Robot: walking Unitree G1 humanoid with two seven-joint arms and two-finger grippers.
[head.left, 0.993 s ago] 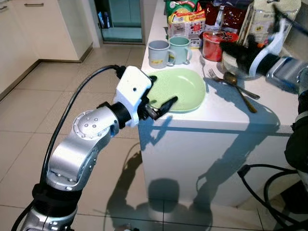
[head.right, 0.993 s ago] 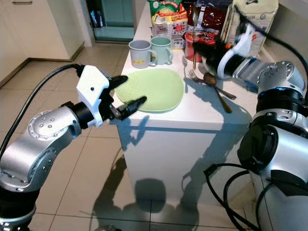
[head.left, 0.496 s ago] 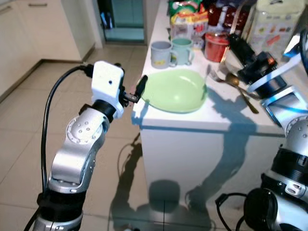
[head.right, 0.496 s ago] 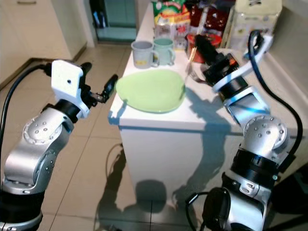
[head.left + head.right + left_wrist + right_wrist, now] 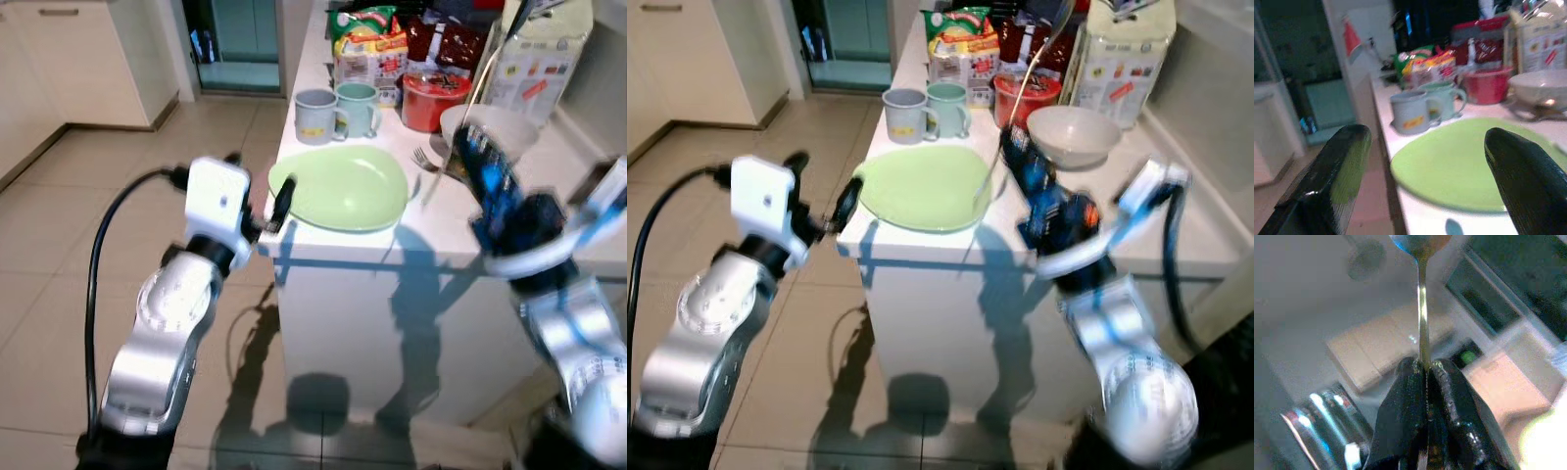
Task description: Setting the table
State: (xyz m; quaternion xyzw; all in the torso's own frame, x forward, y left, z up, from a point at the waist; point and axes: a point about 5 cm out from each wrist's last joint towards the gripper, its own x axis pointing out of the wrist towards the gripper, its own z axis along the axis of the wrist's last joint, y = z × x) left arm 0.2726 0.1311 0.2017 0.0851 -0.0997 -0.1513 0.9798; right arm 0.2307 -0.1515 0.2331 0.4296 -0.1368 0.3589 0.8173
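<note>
We hold the spoon [image 5: 1421, 308] clenched upright in our right gripper [image 5: 1426, 382] off the worktop's [image 5: 431, 230] front edge, plate [image 5: 345, 188] lying ahead-left, left gripper [image 5: 1420, 161] released nearer it.

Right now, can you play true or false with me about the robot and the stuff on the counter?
1. The right gripper has its jaws shut on a spoon. True.
2. The green plate is down on the floor. False: it lies on the white counter, near the edge.
3. The left gripper has its jaws open, and they hold nothing. True.
4. There is one mug by the plate. False: two mugs stand side by side just behind the plate.
5. A white bowl sits on the counter. True.
6. The red container stands in front of the plate, at the counter's near edge. False: it stands behind the plate, next to the mugs.
</note>
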